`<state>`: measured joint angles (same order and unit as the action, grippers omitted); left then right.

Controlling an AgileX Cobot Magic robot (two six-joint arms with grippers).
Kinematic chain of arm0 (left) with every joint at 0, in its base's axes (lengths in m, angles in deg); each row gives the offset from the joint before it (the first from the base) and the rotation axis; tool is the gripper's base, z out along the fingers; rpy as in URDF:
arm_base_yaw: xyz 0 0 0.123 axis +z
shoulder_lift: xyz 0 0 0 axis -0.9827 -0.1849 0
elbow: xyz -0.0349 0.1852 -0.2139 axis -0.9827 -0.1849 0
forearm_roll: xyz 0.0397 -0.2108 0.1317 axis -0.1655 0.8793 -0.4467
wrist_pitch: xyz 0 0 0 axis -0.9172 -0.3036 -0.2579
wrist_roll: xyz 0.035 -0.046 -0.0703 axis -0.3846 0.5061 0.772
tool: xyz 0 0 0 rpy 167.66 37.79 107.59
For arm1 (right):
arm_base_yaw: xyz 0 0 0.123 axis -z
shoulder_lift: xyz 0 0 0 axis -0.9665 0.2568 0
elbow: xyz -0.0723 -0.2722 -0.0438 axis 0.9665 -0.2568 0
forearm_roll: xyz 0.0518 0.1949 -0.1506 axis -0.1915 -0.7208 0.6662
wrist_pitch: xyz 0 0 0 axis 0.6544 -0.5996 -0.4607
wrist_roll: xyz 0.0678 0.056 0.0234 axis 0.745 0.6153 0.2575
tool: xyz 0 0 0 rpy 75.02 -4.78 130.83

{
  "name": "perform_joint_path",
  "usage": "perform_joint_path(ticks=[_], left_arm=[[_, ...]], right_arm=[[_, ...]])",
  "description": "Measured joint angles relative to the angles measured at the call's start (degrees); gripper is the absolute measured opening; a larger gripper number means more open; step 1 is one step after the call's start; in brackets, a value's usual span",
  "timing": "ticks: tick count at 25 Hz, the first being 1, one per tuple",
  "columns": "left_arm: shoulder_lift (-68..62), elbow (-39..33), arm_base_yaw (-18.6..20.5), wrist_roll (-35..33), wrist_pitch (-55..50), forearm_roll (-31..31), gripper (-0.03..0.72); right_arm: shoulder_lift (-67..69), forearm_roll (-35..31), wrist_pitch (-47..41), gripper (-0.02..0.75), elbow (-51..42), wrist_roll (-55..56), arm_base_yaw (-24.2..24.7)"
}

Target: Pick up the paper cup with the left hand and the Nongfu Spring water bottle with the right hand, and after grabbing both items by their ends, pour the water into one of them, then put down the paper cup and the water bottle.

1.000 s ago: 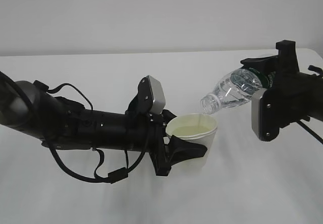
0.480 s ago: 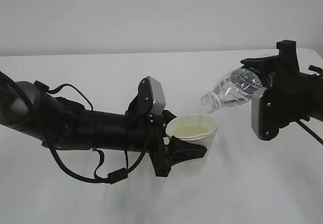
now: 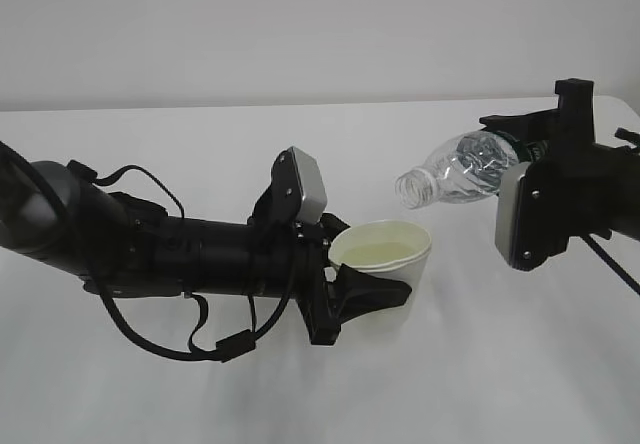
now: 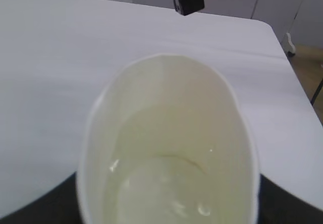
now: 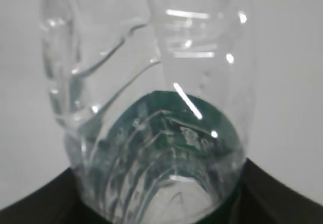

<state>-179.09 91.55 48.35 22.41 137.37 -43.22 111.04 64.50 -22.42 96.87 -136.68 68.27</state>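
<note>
1. White table [image 3: 200, 404]: matte, bare, fills most of the exterior view; plain pale wall [image 3: 300, 24] behind. The left wrist view shows the table's far corner, with a strip of brownish floor beyond it.

2. Left hand [image 3: 372, 294]: long black arm with looped cables, lying low across the table from the left, with a grey-white camera box near its tip. Its jaws are closed around the lower part of the paper cup, carrying it clear of the table, probably so the rim sits under the bottle's mouth.

3. Right hand [image 3: 535, 169]: black gripper with a grey-white box, entering from the right edge. It is clamped on the base end of the bottle.

4. Nongfu Spring water bottle [image 3: 455, 174]: clear, ribbed, capless, with a dark green label. Held nearly level, mouth pointing left, above and to the right of the cup and not touching it. That angle suggests pouring is finished. No stream is visible.

5. Paper cup [image 3: 385, 254]: white, tilted slightly, near table centre.

6. Water [image 4: 166, 188]: clear, filling the cup to not far below the rim. Little, if any, is discernible in the bottle.
</note>
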Motion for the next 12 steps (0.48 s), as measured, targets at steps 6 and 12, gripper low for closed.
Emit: perform_joint_path(ticks=[6, 12], left_arm=[[0.0, 0.0, 0.0, -0.79, 0.94, 0.16, 0.404], [0.0, 0.0, 0.0, -1.05, 1.01, 0.3, 0.404]], right_arm=[[0.0, -1.25, 0.12, 0.445, 0.0, 2.13, 0.0], [0.0, -5.19, 2.29, 0.445, 0.0, 6.24, 0.0]])
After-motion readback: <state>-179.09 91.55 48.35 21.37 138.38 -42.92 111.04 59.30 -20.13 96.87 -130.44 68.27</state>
